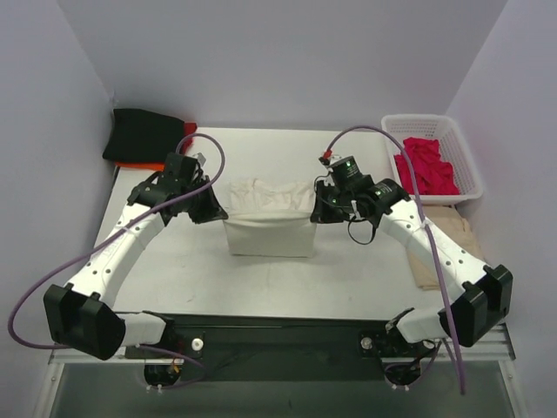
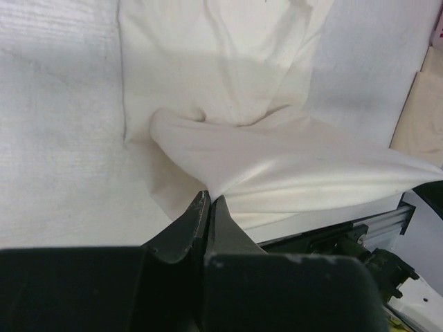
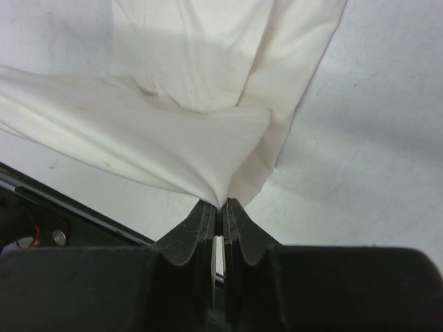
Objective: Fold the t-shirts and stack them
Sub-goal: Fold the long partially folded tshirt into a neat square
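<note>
A cream-white t-shirt (image 1: 269, 218) is held up over the middle of the table, stretched between my two grippers, its lower part hanging to the table. My left gripper (image 1: 221, 209) is shut on its left corner; the left wrist view shows the cloth (image 2: 277, 166) pinched at the fingertips (image 2: 210, 199). My right gripper (image 1: 318, 212) is shut on its right corner; the right wrist view shows the cloth (image 3: 173, 138) pinched at the tips (image 3: 220, 205). A folded black t-shirt (image 1: 144, 132) lies on an orange-red one (image 1: 135, 165) at the back left. Crimson t-shirts (image 1: 426, 165) lie in the basket.
A white lattice basket (image 1: 466, 157) stands at the back right. A beige cloth (image 1: 446, 244) lies on the table in front of it, under my right arm. The table's front rail (image 1: 278, 335) runs along the near edge. Walls close in on three sides.
</note>
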